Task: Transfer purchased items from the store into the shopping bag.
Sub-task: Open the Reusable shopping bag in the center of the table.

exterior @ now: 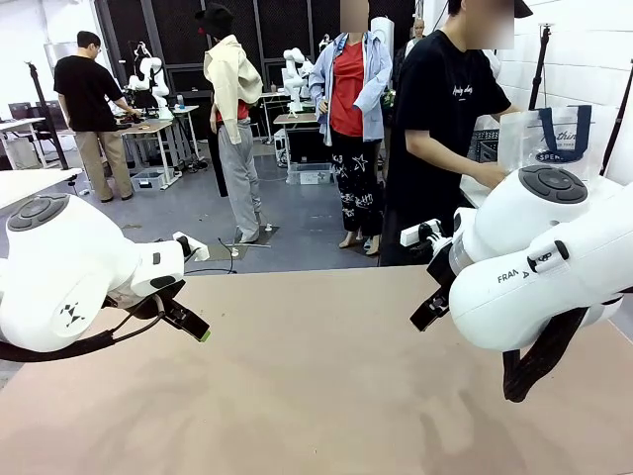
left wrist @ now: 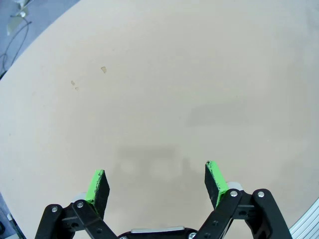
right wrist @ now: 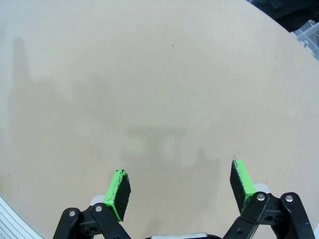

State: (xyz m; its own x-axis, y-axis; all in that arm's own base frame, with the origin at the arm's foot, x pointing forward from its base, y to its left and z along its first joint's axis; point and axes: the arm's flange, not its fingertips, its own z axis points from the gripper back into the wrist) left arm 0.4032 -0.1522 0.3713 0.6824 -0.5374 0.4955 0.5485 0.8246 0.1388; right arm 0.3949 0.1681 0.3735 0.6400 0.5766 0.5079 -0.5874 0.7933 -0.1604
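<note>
Beyond the table's far right corner, a person in a black shirt has both hands at the shopping bag (exterior: 547,141), a translucent whitish tote with navy handles. A dark openwork piece (exterior: 484,145) behind the person's forearm may be the store; most of it is hidden. The purchased items are out of view. My left gripper (exterior: 195,327) hangs open over the table's left part, and the left wrist view has bare tabletop between its green pads (left wrist: 155,170). My right gripper (exterior: 427,313) is open over the right part, nothing between its fingers (right wrist: 179,168).
The tan table (exterior: 316,386) stretches bare between the two arms. Its far edge runs across the middle of the front view. Other people stand on the grey floor farther back, well away from the table. A cable loop hangs under my right arm (exterior: 539,356).
</note>
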